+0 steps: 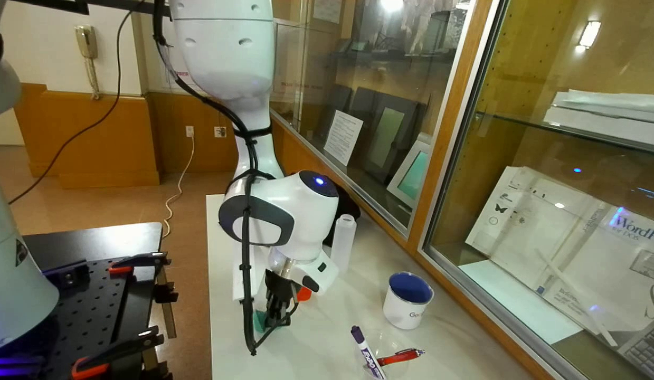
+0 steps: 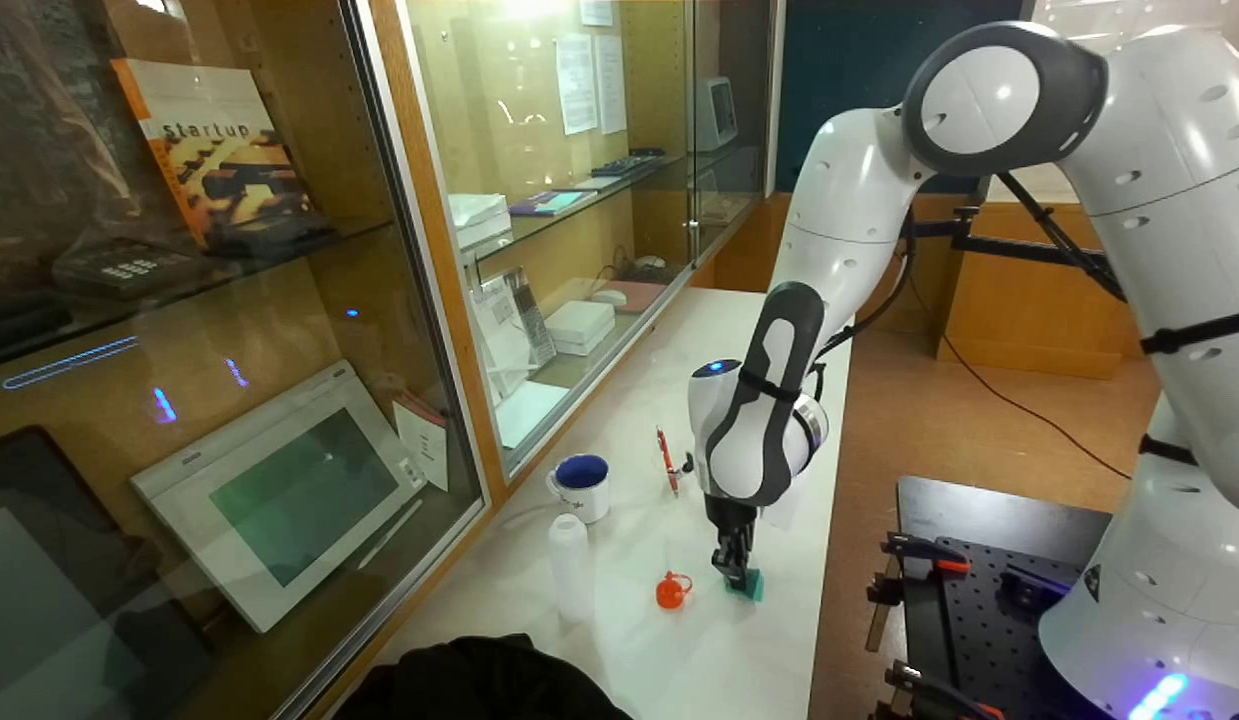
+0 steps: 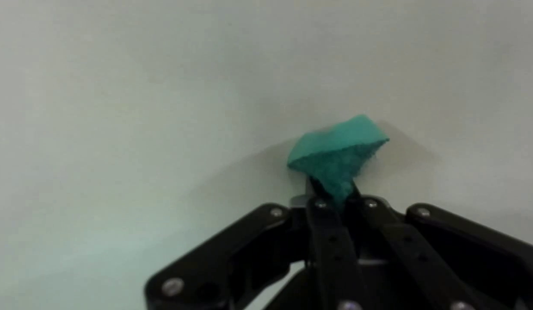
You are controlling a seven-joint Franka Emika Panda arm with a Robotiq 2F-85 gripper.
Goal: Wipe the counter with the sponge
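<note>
The green sponge (image 3: 339,146) is pinched between the fingertips of my black gripper (image 3: 333,191) in the wrist view. Its free end flares out beyond the fingers. The part between the fingers is hidden. The sponge also shows in both exterior views (image 1: 259,321) (image 2: 755,584), low at the white counter (image 1: 311,351). My gripper (image 1: 279,316) points down over the counter, near its open long edge, in both exterior views (image 2: 739,575). The sponge appears to be at the counter surface; firm contact cannot be told.
An orange cap (image 2: 670,591), white bottle (image 2: 570,568) and blue-lined white mug (image 1: 407,301) stand between the gripper and the glass cabinet (image 1: 419,232). A purple marker (image 1: 368,352) and red pen (image 1: 400,357) lean in a clear cup on the counter. A black cloth (image 2: 479,680) lies beyond the bottle.
</note>
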